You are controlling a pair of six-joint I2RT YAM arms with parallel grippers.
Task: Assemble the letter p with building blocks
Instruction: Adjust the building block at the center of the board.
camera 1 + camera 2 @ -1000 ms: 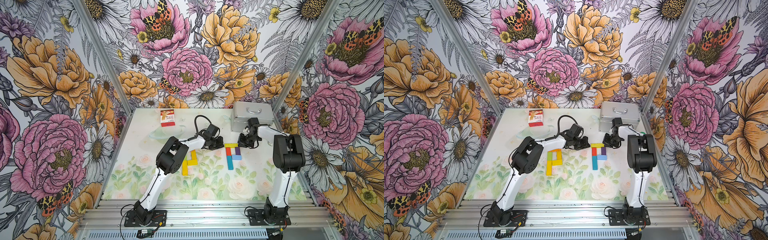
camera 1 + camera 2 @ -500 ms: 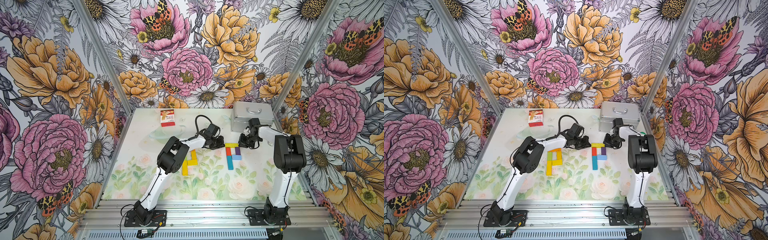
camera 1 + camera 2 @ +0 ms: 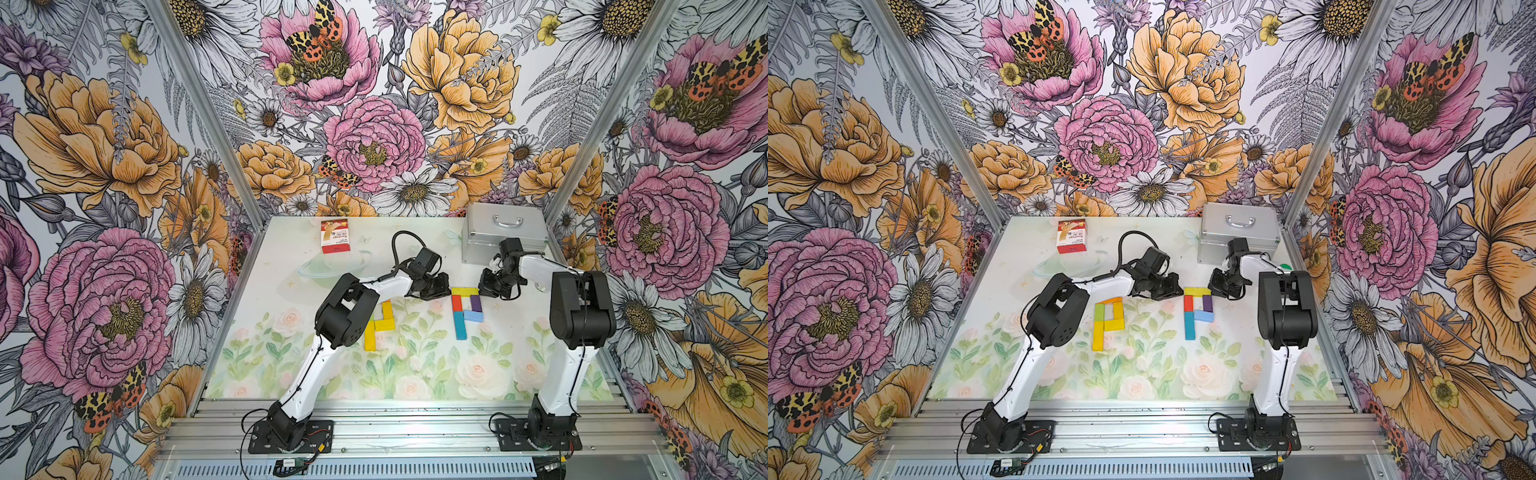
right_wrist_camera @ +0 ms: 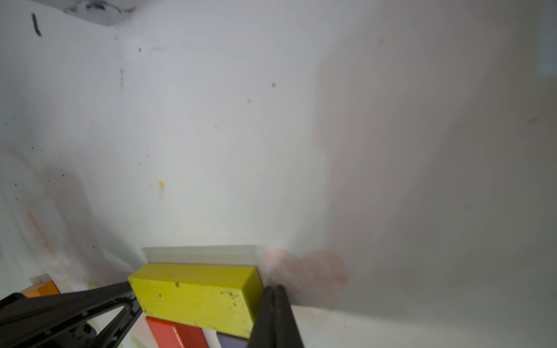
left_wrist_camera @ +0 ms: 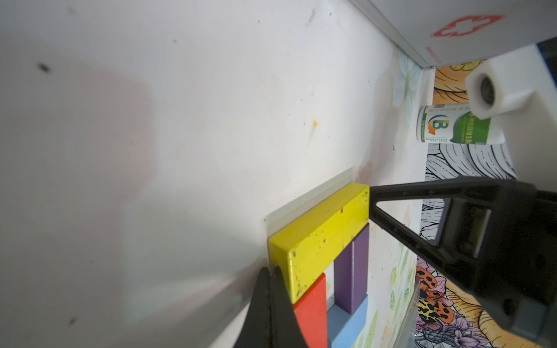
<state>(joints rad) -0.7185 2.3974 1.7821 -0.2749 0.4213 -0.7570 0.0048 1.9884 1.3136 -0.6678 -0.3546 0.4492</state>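
Left wrist view: note the left gripper (image 5: 268,274), its two fingers pressed together with nothing between them. Its tip sits at one end face of the yellow block (image 5: 319,238). The right gripper (image 5: 372,195) meets the opposite end face of the same block, tip first. In the right wrist view you see that gripper's fingers likewise drawn together and empty, beside the block's end.

Locate the building blocks (image 3: 1198,291) in both top views. They lie flat on the table (image 3: 291,374) as two letter shapes side by side, between the arms. The yellow block forms the top bar of the shape nearer the right arm. Below it, the red block (image 3: 456,302) and the teal block (image 3: 459,325) form the stem. The purple block (image 3: 476,302) and the light blue block (image 3: 473,316) close the loop. The second shape (image 3: 1099,336), in yellow, green and orange, lies nearer the left arm and apart from both grippers. That arm partly hides it in a top view.

Behind the blocks, observe a red-and-white card box (image 3: 335,236) and a metal case (image 3: 505,232) at the far edge of the table. A green-labelled bottle (image 5: 452,128) shows beyond the right gripper, near the case.
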